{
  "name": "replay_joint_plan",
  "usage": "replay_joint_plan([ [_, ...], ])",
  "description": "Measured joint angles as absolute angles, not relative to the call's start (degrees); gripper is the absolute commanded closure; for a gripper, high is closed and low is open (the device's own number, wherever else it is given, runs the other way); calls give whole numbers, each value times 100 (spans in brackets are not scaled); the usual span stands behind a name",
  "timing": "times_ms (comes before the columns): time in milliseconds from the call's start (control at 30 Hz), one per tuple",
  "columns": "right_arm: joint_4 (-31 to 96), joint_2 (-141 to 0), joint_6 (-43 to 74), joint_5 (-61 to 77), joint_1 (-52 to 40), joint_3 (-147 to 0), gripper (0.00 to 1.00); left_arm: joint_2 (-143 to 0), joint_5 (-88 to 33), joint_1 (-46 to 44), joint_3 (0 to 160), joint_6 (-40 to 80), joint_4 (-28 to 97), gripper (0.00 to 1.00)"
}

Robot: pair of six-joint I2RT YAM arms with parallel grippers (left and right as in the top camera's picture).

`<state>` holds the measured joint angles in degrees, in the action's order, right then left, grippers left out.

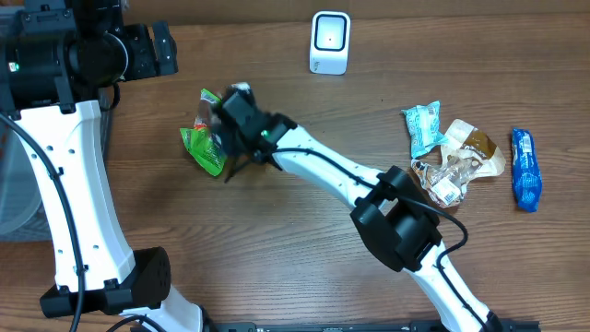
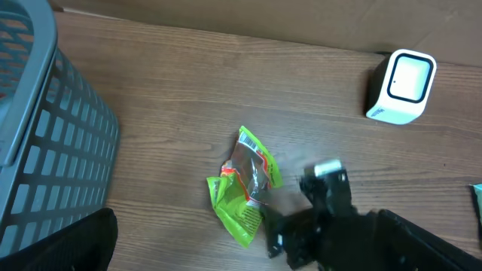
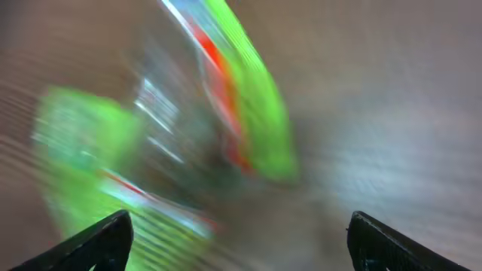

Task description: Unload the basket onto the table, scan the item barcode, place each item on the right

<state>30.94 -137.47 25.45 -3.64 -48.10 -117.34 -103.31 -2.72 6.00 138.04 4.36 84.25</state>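
Looking down from overhead, we see the green snack packet [image 2: 245,184] lying crumpled on the wooden table [image 1: 277,240], left of centre and well apart from the white scanner [image 1: 330,41], which stands upright near the far edge. The right gripper [image 3: 239,222] sits just beside the packet on its right side. In its own wrist view the two fingertips stand wide apart with nothing between them, so we read it as open and holding nothing. That view is heavily blurred, and the packet shows only as green and red streaks beyond the fingertips. We cannot tell whether a finger touches the wrapper.

The left gripper [image 1: 164,51] hangs at the far left corner, spread open and empty, beside a grey slatted basket [image 2: 45,150]. On the right of the table we see a teal packet [image 1: 424,127], a brown and clear wrapper [image 1: 458,161] touching it, and a blue packet [image 1: 525,168] a little apart.
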Motion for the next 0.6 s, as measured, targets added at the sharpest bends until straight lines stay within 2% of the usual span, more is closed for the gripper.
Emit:
replay_joint_plan([
  [133,2418,-13756,2543,102,-4810,-11850,9,-10331,-272,600,13804,438,8423,0],
  [333,1461,-14414,2539,38,-4838,-11902,9,-10331,-272,600,13804,438,8423,0],
  [367,1452,-14678,2523,-36,-4834,-11902,16,-10331,-272,600,13804,438,8420,0],
  [433,1522,-14862,2453,-143,-4805,-11926,45,-10331,-272,600,13804,438,8420,0],
  [467,1651,-14849,2475,-180,-4803,-11933,48,-10331,-272,600,13804,438,8420,0],
  [600,2738,-14728,2517,-545,-4801,-12086,48,-10331,-272,600,13804,438,8423,0],
])
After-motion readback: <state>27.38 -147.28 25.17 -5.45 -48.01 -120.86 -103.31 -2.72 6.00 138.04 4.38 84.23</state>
